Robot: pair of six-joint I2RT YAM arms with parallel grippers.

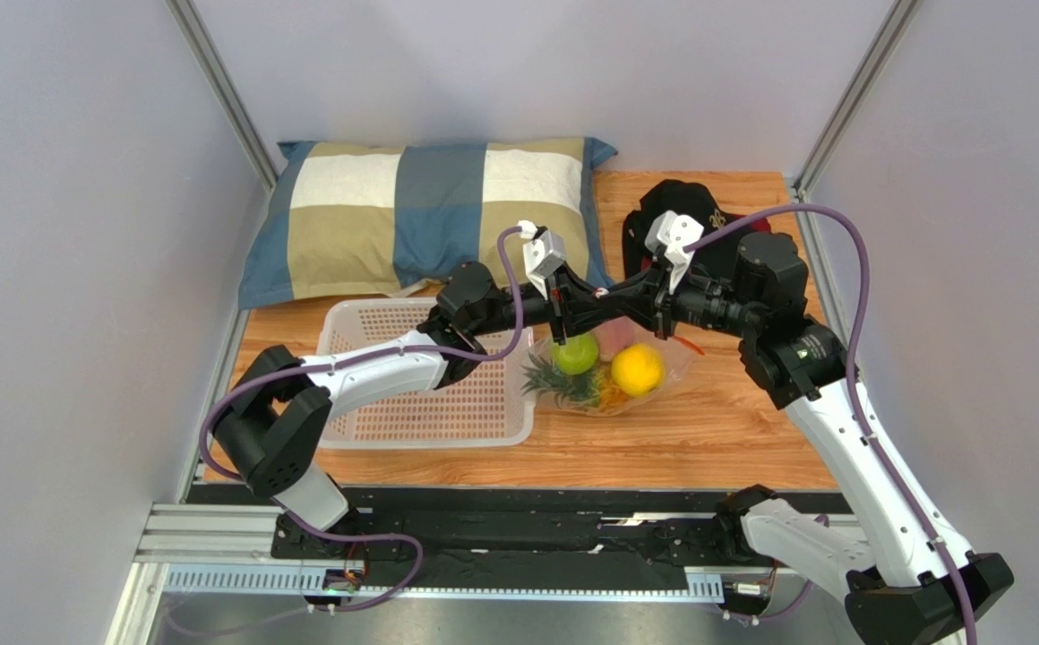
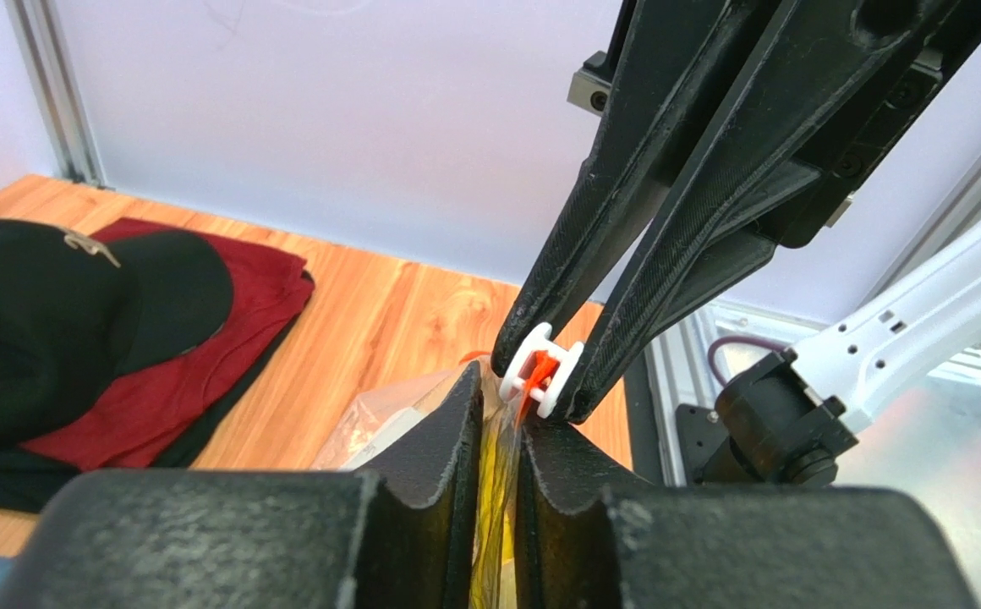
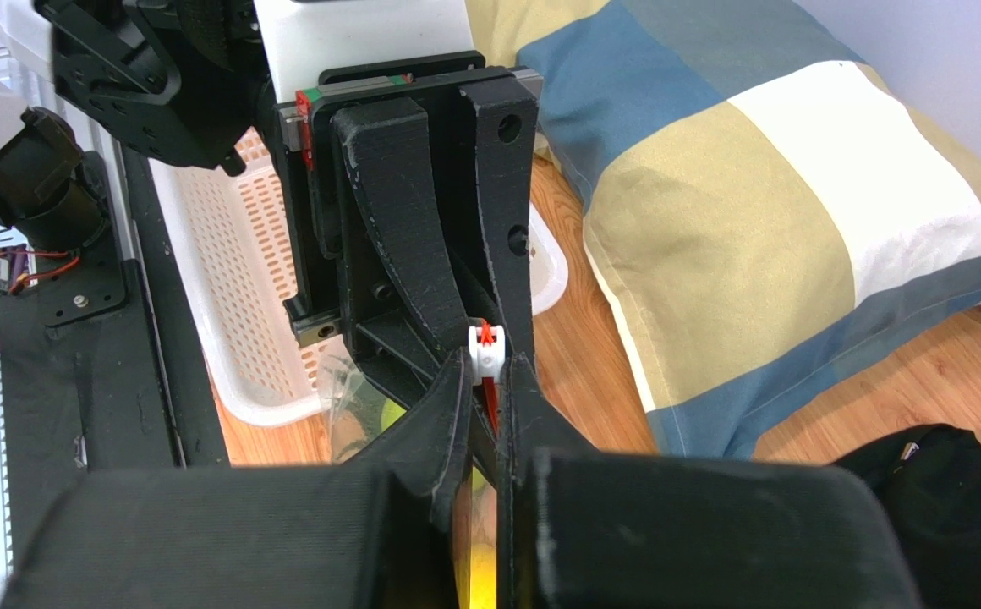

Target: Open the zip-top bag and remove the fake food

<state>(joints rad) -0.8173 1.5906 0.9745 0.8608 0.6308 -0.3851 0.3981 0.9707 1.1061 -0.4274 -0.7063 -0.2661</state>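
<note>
The zip-top bag [image 1: 673, 360], clear and crinkly, is held up by its top edge over the wooden table. Fake food shows inside it: a green apple [image 1: 575, 354], a yellow-orange citrus [image 1: 637, 368] and a small pineapple [image 1: 555, 383]. Both grippers meet over its top edge. My right gripper [image 1: 608, 296] [image 3: 489, 381] is shut on the white slider tab [image 2: 536, 359] [image 3: 484, 350] of the red-orange zip strip. My left gripper [image 1: 563, 327] [image 2: 498, 396] sits just beside that tab. Its jaws are pinched on the clear film of the bag's top edge.
A white perforated basket [image 1: 417, 403] stands left of the bag, under the left arm. A checked pillow [image 1: 417, 208] lies at the back. A black cap [image 2: 64, 305] on red cloth [image 2: 191, 381] lies at the back right. Frame posts and walls bound the table.
</note>
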